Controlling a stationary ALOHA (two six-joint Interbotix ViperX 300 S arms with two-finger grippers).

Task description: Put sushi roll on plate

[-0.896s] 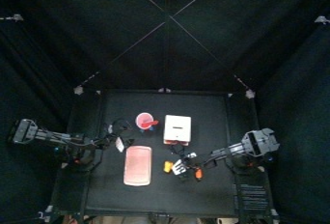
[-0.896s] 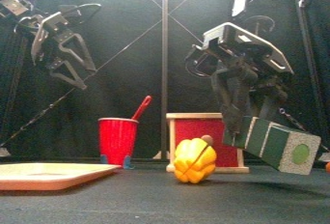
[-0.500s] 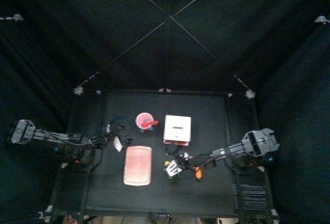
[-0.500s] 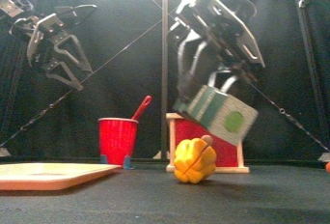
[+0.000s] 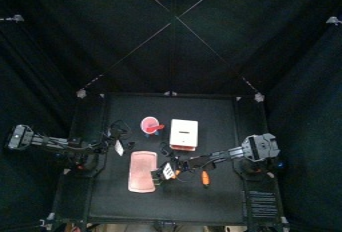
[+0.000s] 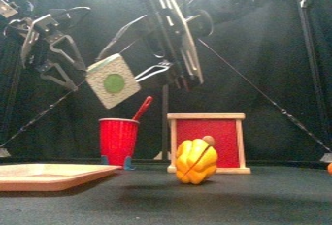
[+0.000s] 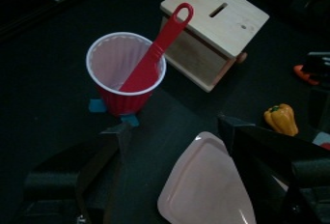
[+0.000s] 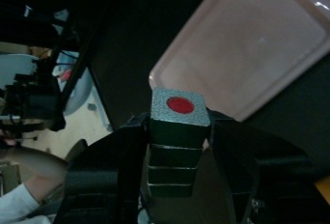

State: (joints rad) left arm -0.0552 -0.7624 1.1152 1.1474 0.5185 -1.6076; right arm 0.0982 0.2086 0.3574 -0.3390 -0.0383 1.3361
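The sushi roll (image 6: pixel 115 80), a dark green block with white ends, hangs in the air at the plate's right edge. My right gripper (image 6: pixel 135 78) is shut on it. The right wrist view shows the sushi roll (image 8: pixel 177 129) between the jaws, its end face with a red centre, and the plate (image 8: pixel 253 42) beyond it. In the top view my right gripper (image 5: pixel 170 170) is at the right edge of the salmon-pink plate (image 5: pixel 142 174). The plate (image 6: pixel 49 176) lies flat at front left. My left gripper (image 6: pixel 52 56) hangs open above the table's left side, nothing in it.
A red cup (image 6: pixel 118 140) with a red spoon stands behind the plate, beside a wooden box (image 6: pixel 208 142) with a red face. A yellow pepper (image 6: pixel 196 161) sits in front of the box. A small orange item (image 5: pixel 203 177) lies right of the plate.
My right arm has carried the sushi roll leftward and upward, from right of the pepper to the plate's right edge. The left gripper barely shifted.
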